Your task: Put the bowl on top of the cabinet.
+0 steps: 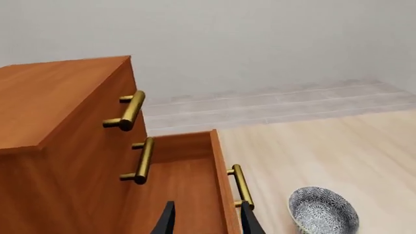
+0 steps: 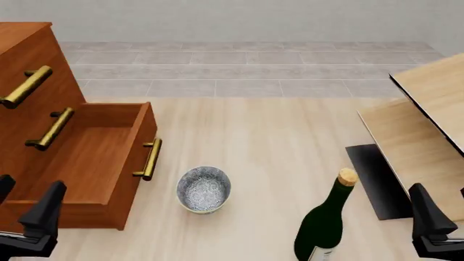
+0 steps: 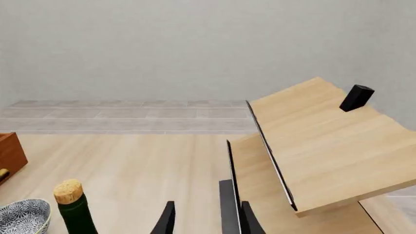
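Bowl (image 2: 204, 188) sat on the table (image 2: 275, 141), just right of the cabinet (image 2: 43, 130) and its pulled-out bottom drawer (image 2: 94, 163). Wine bottle (image 2: 324, 223) stood right of the bowl and nearer the camera, pale furniture (image 2: 420, 136) further right again.

Left hand (image 2: 22, 209) and right hand (image 2: 446, 215) hang low, fingers parted (holding nothing).

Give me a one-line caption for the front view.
Bowl sits between the cabinet's open bottom drawer and wine bottle.
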